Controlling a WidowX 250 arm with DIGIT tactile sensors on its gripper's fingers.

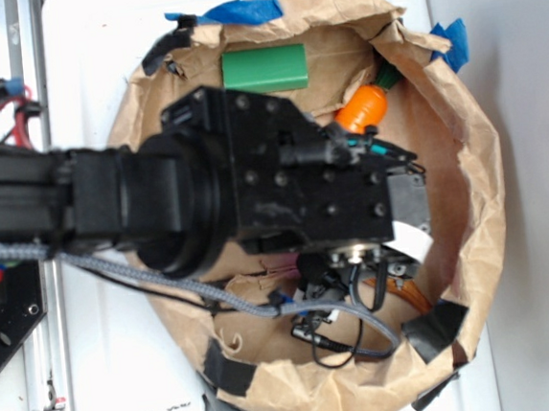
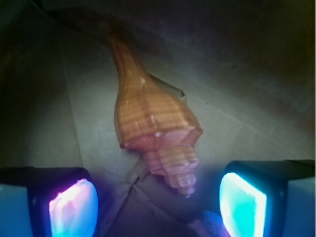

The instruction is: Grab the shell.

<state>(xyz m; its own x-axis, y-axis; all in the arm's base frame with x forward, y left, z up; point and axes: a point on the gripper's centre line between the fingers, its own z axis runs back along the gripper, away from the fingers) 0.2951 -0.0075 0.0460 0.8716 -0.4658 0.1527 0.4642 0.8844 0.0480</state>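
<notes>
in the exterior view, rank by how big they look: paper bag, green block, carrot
Largest to smallest:
1. paper bag
2. green block
3. carrot, though the robot arm partly hides it, so its full size is unsure.

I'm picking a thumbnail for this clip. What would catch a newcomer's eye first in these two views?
In the wrist view, the glossy amber shell lies on brown paper, flanked low down by two glowing fingers, which stand apart and off it. In the exterior view, the bulky black gripper fills the paper-lined basin, with a green block and an orange carrot along the far rim.
</notes>
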